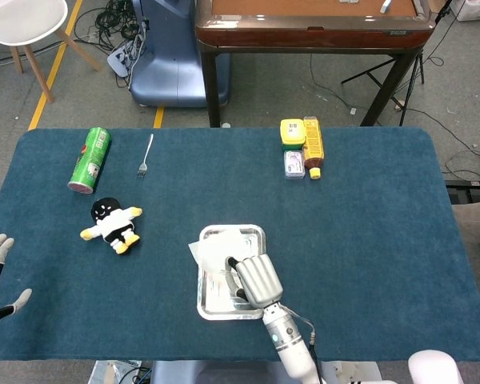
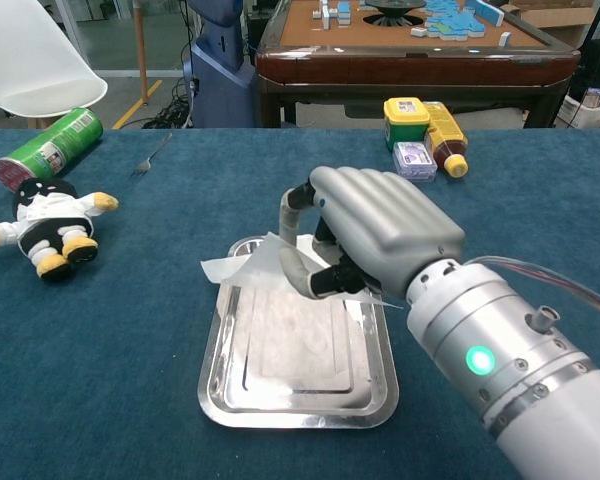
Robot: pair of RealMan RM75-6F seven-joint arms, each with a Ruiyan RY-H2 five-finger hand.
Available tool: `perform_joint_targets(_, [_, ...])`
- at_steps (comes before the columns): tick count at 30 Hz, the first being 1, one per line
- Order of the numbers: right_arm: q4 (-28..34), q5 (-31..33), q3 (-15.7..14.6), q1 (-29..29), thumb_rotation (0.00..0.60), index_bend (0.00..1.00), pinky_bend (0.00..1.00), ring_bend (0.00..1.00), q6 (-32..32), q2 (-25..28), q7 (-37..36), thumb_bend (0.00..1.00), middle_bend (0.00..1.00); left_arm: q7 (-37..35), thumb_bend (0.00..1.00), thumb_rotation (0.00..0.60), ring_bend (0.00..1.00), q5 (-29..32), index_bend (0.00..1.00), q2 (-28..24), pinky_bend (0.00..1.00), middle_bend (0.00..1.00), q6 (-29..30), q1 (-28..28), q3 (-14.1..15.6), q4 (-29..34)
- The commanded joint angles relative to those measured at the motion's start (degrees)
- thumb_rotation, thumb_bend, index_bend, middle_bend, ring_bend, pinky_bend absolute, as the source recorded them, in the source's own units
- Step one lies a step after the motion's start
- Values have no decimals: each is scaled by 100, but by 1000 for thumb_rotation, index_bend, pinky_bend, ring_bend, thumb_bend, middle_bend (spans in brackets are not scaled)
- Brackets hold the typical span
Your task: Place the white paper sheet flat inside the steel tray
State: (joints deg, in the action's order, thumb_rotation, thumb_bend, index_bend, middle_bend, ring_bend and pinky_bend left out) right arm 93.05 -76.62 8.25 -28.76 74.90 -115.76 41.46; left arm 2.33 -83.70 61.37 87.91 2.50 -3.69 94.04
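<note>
Both hands over blue cloth (image 1: 368, 240): right fingers (image 2: 298, 268) pinching paper (image 2: 242, 262), left spread.

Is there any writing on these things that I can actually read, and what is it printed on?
None can be read.
Green can: printed label, too blurred.
Yellow-lidded jar: label too small.
Small box: print too small.
Bottle: label unreadable.

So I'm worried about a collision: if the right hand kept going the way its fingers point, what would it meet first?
Probably the white paper sheet it already pinches, then nothing close by; the right hand points level, above the steel tray, though depth is unclear.
</note>
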Motion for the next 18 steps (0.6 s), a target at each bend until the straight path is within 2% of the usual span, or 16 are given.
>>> perform_joint_targets(1, [-59,-11,8,-4,600,615,1000,1000,-10,-48,-50,512,1000,-1,222,600,0,-2,0,1,213,0,-3,1,2,-5])
perform_joint_targets(10, [-281,-6,82,-37,600,616,1000,1000,-50,-217,-181,487,1000,17,222,600,0,-12,0,9,214,0,-14,6,10,-14])
perform_joint_targets(18, [-427,17,146,-58,600,615,1000,1000,-75,-300,-227,386,1000,4,222,600,0,-26,0,4,213,0,2,-3,16,-16])
